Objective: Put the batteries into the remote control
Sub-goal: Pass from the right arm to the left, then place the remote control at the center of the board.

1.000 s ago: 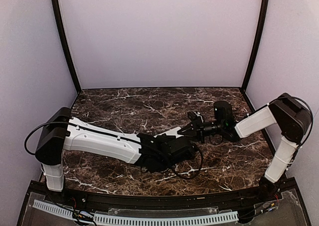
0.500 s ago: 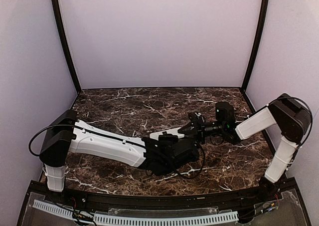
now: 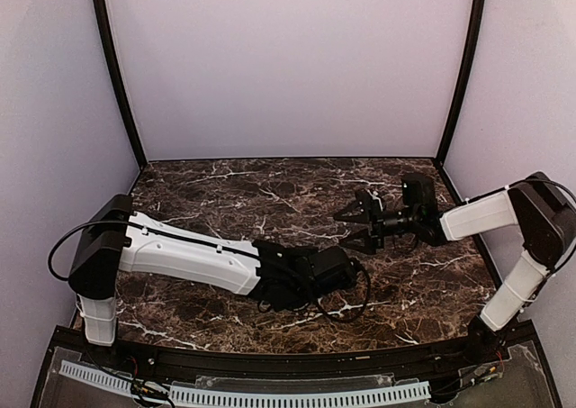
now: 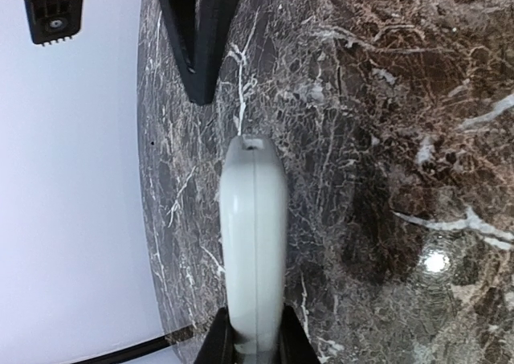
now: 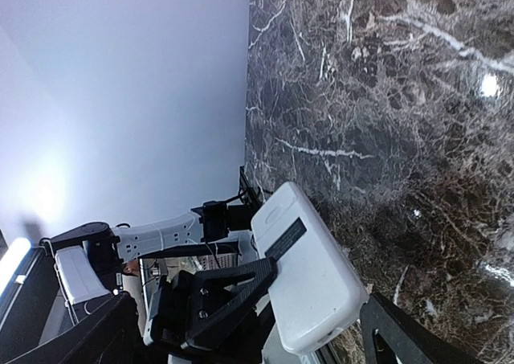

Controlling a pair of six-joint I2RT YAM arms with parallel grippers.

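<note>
Right gripper (image 3: 353, 228): opened wide a moment ago and drawn back toward the right of the top view; nothing is held.
Left gripper (image 4: 255, 348): now clamped on one end of the remote (image 4: 253, 243).
Remote: held edge-on above the table (image 3: 225, 192), mid-frame.
Batteries: not seen.
Meaning: handover judged complete; right arm freed for a battery.

There is one remote control (image 4: 254, 243), a single white handset clamped edge-on between the two fingers of the left gripper (image 4: 255, 344). There are two arms, the left arm (image 3: 189, 257) and the right arm (image 3: 477, 216). There are two grippers with four fingers in all. The right gripper (image 3: 353, 230) has its pair spread apart, and the remote is just ahead of them. One marble table (image 3: 225, 192) lies below both pairs of fingers.
</note>
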